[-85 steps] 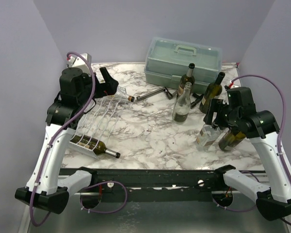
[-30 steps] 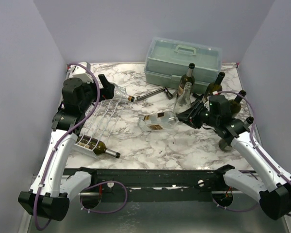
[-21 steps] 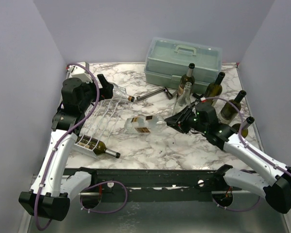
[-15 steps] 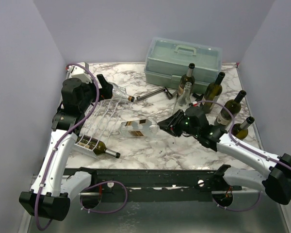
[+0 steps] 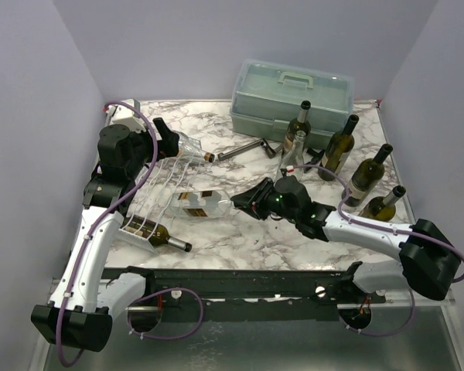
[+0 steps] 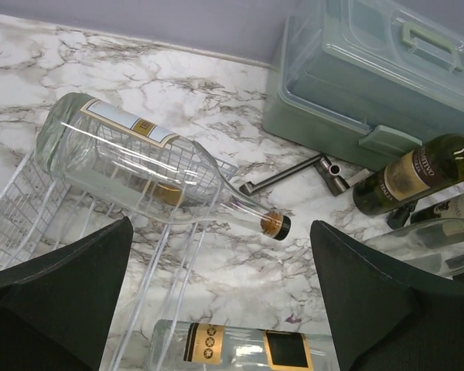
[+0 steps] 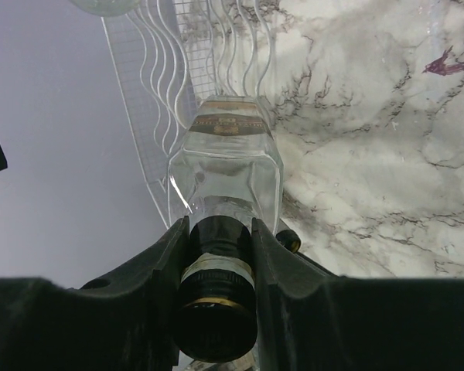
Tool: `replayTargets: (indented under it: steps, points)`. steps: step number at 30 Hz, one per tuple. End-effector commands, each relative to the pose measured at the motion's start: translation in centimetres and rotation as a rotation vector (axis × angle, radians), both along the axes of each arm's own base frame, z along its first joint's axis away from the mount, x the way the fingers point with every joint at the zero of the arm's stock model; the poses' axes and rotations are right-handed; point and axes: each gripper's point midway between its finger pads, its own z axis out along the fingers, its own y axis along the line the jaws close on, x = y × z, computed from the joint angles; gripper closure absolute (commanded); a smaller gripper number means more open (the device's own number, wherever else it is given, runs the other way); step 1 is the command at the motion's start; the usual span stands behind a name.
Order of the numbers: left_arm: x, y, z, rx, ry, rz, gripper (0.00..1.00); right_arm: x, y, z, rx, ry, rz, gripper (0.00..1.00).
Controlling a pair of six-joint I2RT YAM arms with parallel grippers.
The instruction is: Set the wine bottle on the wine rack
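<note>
No readable text, cream label [image 6: 414, 171] blurred, gold-and-black label [image 6: 247, 345] too small

Wide left pincer [image 6: 220, 232], tight right pincer [image 7: 219, 229]

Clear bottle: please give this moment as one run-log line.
right gripper: shut on clear bottle neck | bottle: horizontal, base at wine rack edge | left gripper: open, empty

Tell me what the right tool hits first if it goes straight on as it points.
The right tool, shut on the neck of the clear square bottle, faces the wine rack; the bottle's base likely meets its wires first, depth unclear.
</note>
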Motion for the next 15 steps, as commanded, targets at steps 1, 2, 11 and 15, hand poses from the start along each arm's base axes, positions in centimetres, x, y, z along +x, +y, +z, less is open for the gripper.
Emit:
replayTargets:
  steps: [1, 2, 11, 15]
  points:
    - [0.2, 0.7, 0.3, 0.0, -0.02, 0.033, 0.01, 0.8, 2.1, 7.6, 0.305, -0.134, -0.013, 0.99]
    - [0.2, 0.7, 0.2, 0.0, -0.018, 0.033, 0.01, 0.7, 2.2, 7.5, 0.311, -0.135, -0.01, 0.99]
    - [0.4, 0.7, -0.3, 0.0, -0.008, 0.034, 0.01, 0.4, 3.1, 6.6, 0.399, -0.149, -0.001, 0.99]
    - [0.6, 0.7, -0.4, 0.002, -0.003, 0.035, 0.01, 0.0, 3.6, 7.1, 0.509, -0.172, 0.021, 0.99]
